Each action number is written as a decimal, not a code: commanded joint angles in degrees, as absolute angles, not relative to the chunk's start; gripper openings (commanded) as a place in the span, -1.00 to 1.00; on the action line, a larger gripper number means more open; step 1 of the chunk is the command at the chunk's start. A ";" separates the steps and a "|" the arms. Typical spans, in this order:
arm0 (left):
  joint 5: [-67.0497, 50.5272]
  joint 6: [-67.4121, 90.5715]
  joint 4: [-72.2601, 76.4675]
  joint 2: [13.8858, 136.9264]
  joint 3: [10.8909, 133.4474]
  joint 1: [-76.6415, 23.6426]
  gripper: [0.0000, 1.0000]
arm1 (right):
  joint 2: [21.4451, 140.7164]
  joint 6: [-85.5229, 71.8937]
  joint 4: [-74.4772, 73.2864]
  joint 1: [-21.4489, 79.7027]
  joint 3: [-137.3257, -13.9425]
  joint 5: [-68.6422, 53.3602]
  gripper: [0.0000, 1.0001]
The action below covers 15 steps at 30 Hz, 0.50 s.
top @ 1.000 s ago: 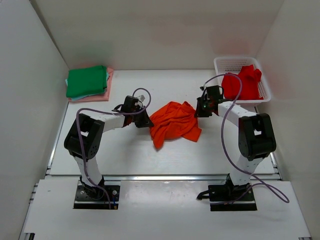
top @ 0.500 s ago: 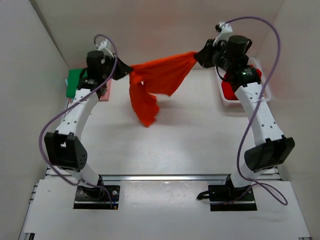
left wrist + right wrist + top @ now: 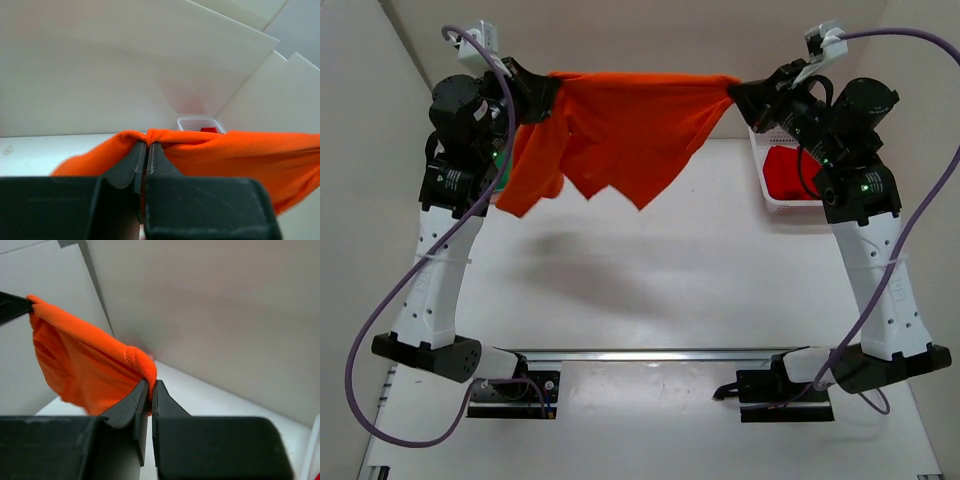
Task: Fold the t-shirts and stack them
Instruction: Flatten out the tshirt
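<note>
One orange t-shirt (image 3: 620,130), whole only overhead

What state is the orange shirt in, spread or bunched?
Spread, mid-air: the orange shirt is stretched taut along its top between the left gripper and right gripper, both shut on it; the rest hangs unevenly above the table.

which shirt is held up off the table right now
The bright orange cloth t-shirt, stretched in the air between the left pincer and the right pincer. The deeper red cloth t-shirt lies in the white plastic mesh basket.
</note>
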State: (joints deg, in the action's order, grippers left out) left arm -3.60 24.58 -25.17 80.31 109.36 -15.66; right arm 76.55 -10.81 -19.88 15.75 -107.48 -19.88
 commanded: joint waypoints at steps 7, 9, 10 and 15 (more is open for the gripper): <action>-8.26 22.84 -24.70 85.94 89.22 -10.82 -0.46 | 84.54 -10.56 -30.73 6.16 -98.79 -20.50 -1.00; -8.35 23.46 -25.74 88.40 87.98 -8.01 -0.27 | 88.75 -7.83 -35.65 5.89 -102.02 -15.51 -0.99; -8.26 23.21 -26.80 89.64 87.63 -7.39 -0.16 | 91.38 -6.78 -37.34 5.63 -102.91 -13.38 -1.00; -6.86 22.68 -30.40 87.98 86.14 -11.14 -0.09 | 95.89 -6.85 -39.02 5.53 -101.87 -7.57 -0.24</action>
